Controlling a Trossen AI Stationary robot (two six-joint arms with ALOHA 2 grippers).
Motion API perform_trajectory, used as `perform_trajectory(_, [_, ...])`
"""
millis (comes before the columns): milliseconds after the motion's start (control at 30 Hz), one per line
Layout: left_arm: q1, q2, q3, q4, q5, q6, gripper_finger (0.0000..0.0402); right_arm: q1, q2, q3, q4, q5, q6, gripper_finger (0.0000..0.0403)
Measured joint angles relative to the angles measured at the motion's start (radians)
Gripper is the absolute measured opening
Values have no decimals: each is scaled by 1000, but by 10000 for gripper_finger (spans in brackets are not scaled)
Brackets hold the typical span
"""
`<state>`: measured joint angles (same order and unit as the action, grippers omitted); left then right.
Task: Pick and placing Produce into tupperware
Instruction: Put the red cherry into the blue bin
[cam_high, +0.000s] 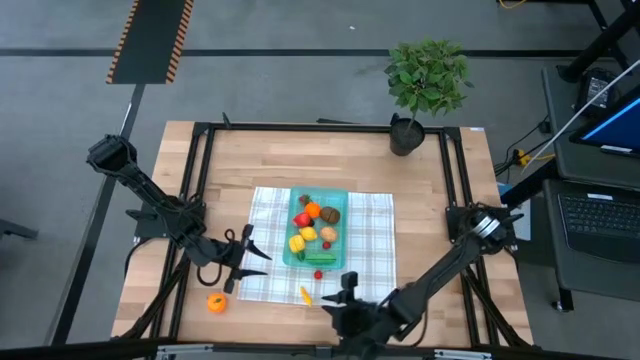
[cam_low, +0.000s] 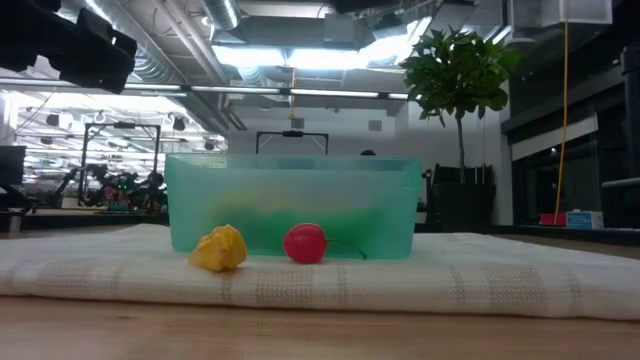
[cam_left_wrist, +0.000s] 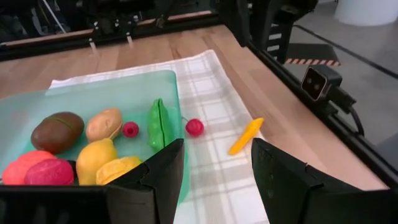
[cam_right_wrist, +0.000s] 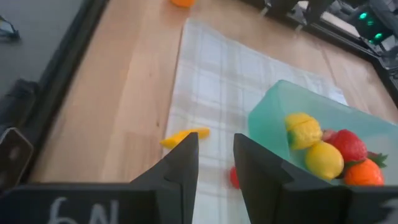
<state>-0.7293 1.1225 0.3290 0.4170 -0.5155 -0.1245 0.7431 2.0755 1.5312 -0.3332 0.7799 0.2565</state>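
- Left hand (cam_high: 250, 257) hovers low just left of the tupperware (cam_high: 338, 196), fingers apart, empty.
- Right hand (cam_high: 348, 285) hangs near the worktop's (cam_high: 260, 160) near edge, fingers apart, empty.

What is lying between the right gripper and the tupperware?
In the high view, only checked cloth with a small red piece separates the right gripper from the tupperware; the yellow piece lies aside.

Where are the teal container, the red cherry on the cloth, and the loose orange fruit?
teal container (cam_high: 340, 196): high view, bare corner of its floor.
red cherry (cam_low: 305, 243): low view, middle of the ball.
orange fruit (cam_high: 216, 302): high view, its centre, on the bare wood.
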Motion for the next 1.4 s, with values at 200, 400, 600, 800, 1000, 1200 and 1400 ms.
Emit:
perform_trajectory(200, [0, 0, 0, -25, 0, -4, 179, -27, 79, 77, -55, -13, 1, 107])
perform_trajectory(400, [0, 0, 0, -32, 1, -6, 179, -56, 92, 85, -64, -27, 29, 153])
perform_trajectory(600, [0, 0, 0, -38, 1, -16, 179, -73, 92, 85, -154, -49, 37, 187])
perform_trajectory(800, [0, 0, 0, -43, 1, -25, 179, -79, 92, 85, -201, -69, 57, 174])
perform_trajectory(1000, [0, 0, 0, -43, 1, -25, 179, -80, 93, 83, -204, -69, 53, 155])
perform_trajectory(1200, [0, 0, 0, -43, 1, -25, 179, -92, 142, 80, -216, -68, 49, 160])
perform_trajectory(1400, [0, 0, 0, -43, 1, -26, 179, -120, 165, 80, -220, -67, 28, 171])
